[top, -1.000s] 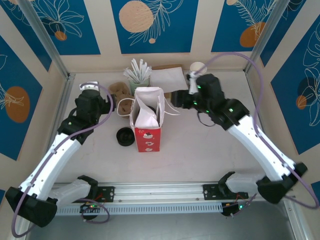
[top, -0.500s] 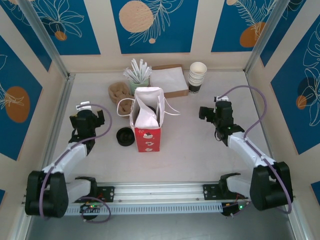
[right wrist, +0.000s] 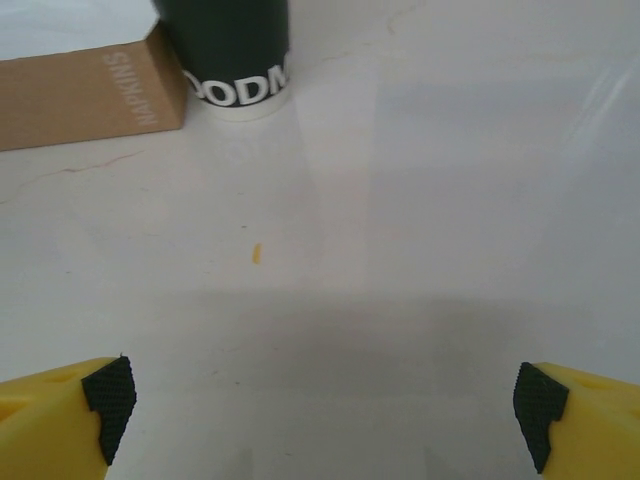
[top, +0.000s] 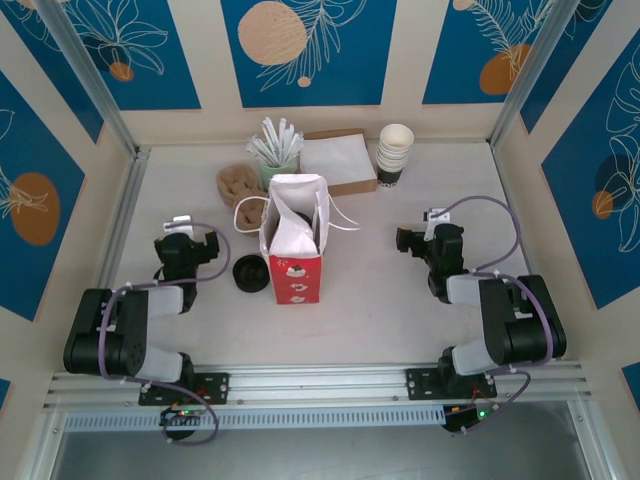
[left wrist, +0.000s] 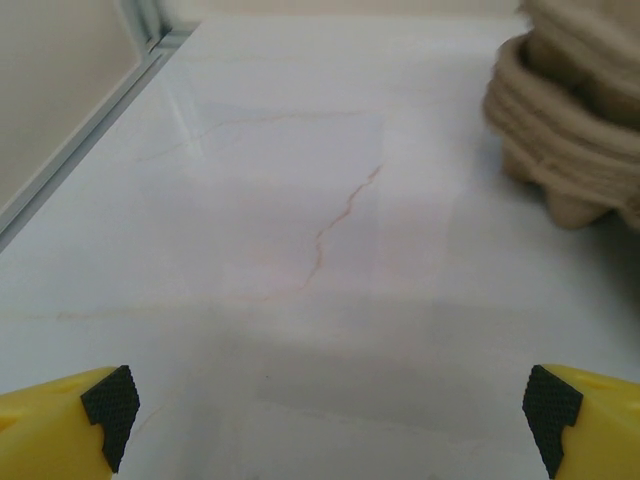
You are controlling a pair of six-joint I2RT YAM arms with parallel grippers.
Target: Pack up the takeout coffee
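Note:
The red paper bag (top: 295,262) stands upright mid-table with its mouth open and white handles loose. The takeout coffee is hidden; a dark shape shows inside the bag's mouth, too small to make out. My left gripper (top: 182,224) rests low at the left of the bag, open, with bare table between its fingertips (left wrist: 108,400). Folded back on the right, my right gripper (top: 424,226) is open as well, its fingertips (right wrist: 108,395) wide apart over bare table.
A loose flat black lid (top: 250,273) lies left of the bag. Along the back are brown cup carriers (top: 238,184) (left wrist: 575,130), a cup of stir sticks (top: 275,150), a napkin box (top: 338,162) (right wrist: 80,90) and stacked white cups (top: 395,153) with a dark bottom cup (right wrist: 235,50).
Both arms have drawn back from the bag and folded down toward the near edge. The right gripper, which was at the bag's mouth, has opened wide.

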